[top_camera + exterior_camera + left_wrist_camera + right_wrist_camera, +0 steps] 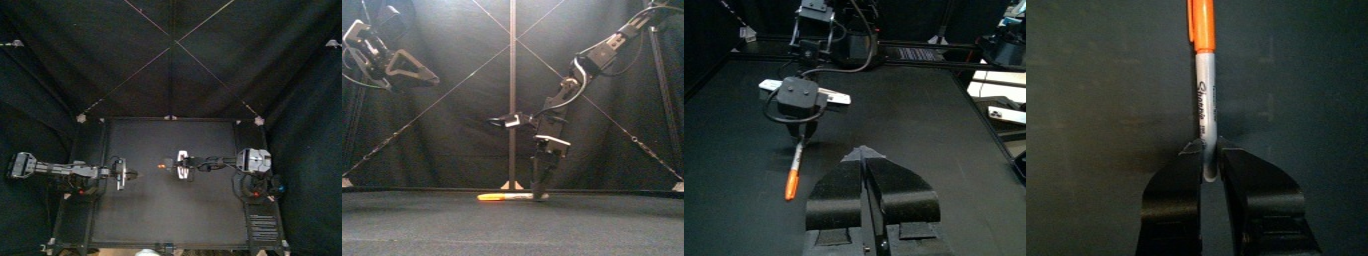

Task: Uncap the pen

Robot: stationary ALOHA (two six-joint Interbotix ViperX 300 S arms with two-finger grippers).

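A marker pen with a grey barrel and an orange cap lies flat on the black table, near its middle. My right gripper has come down on it from above, its jaws pinching the barrel's bare end, opposite the cap. In the top view the right gripper is just right of the pen. The left wrist view shows the pen under the right gripper. My left gripper hangs above the table to the left, apart from the pen, jaws together and holding nothing.
The right arm slopes down from the upper right. The left arm stays high at the left. Black curtains close the back and sides.
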